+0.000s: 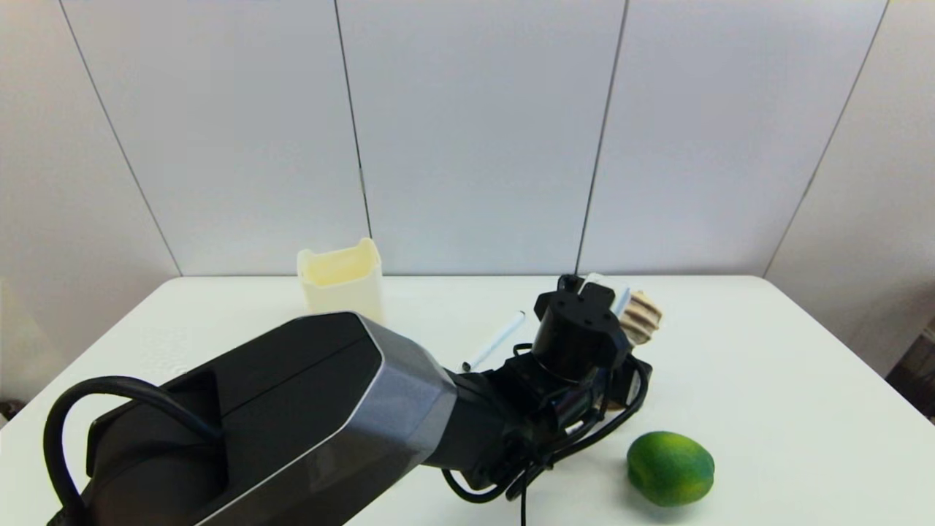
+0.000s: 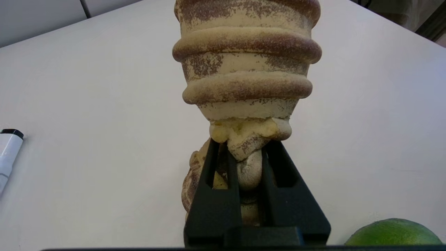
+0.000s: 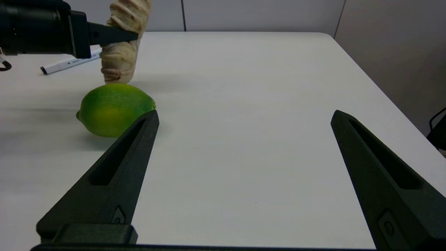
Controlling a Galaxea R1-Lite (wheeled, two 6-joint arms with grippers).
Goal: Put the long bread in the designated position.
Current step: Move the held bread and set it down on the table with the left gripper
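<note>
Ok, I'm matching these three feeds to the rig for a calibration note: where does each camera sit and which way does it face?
Head view: on the robot's head, looking forward and down over the table; the left arm fills the foreground.
Left wrist view: behind the left gripper, shut on the long bread.
Right wrist view: behind the open right gripper, parked low, facing across the table.
All three views share the bread and the lime.

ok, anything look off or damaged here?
Yes: the left gripper pinches the long bread hard enough to crush its middle to a thin, wrinkled waist, showing yellow crumb. The bread stands nearly upright beside the lime.
</note>
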